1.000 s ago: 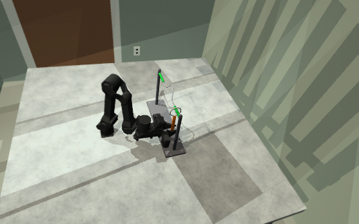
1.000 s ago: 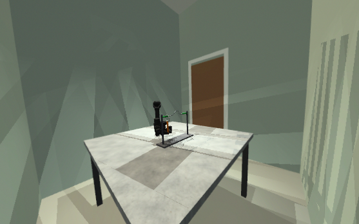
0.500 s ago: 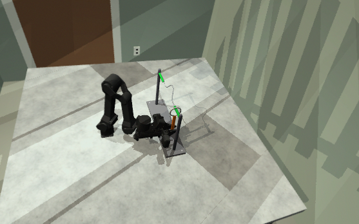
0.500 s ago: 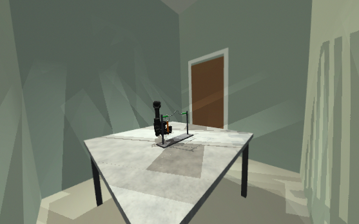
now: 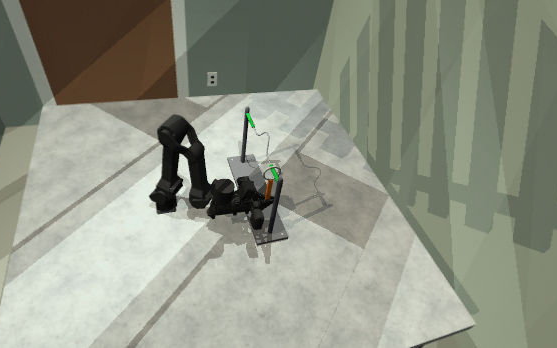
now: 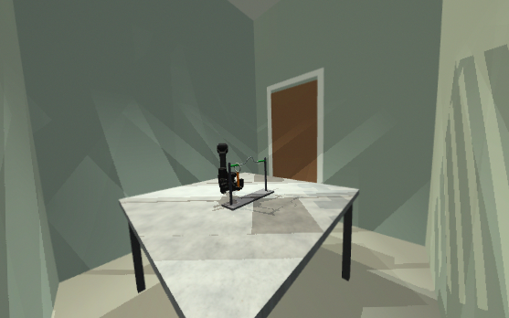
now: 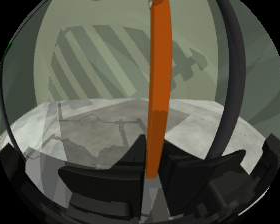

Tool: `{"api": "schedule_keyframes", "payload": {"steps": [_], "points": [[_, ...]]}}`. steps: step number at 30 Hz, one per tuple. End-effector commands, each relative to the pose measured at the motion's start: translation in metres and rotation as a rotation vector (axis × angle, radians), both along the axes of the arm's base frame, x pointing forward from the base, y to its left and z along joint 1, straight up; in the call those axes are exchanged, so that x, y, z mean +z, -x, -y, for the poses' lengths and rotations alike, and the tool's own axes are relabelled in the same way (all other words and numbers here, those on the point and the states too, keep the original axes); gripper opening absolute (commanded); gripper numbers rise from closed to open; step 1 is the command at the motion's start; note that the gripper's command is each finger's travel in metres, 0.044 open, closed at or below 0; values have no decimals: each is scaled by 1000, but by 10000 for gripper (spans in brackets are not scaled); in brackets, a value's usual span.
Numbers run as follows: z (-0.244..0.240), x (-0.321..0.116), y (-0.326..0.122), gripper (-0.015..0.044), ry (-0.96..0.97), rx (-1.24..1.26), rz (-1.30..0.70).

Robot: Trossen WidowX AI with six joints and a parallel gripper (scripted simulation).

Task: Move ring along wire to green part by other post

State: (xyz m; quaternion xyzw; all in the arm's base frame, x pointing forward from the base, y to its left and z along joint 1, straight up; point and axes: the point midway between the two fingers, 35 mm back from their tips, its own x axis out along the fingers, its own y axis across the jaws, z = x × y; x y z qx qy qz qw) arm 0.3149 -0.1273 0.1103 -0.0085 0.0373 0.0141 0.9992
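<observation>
The ring hangs around the green part beside the near post. Its orange handle points down, nearly upright. My gripper is shut on the handle's lower end, with a finger on either side of it in the wrist view. The thin grey wire curves from there to the other green part at the far post. The ring is out of the wrist view, apart from a sliver at the handle's top.
Both posts stand on a flat grey base plate on the table. The near post is close beside the gripper, at the right in the wrist view. The arm reaches in low from the left in the top view.
</observation>
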Motion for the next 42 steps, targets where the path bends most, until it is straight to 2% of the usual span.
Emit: {"api": "schedule_keyframes", "payload": {"steps": [1, 15, 42], "points": [[0, 0, 0, -150, 0, 0, 0], [5, 18, 0, -150, 4, -4, 0], [5, 18, 0, -150, 4, -4, 0]]}}
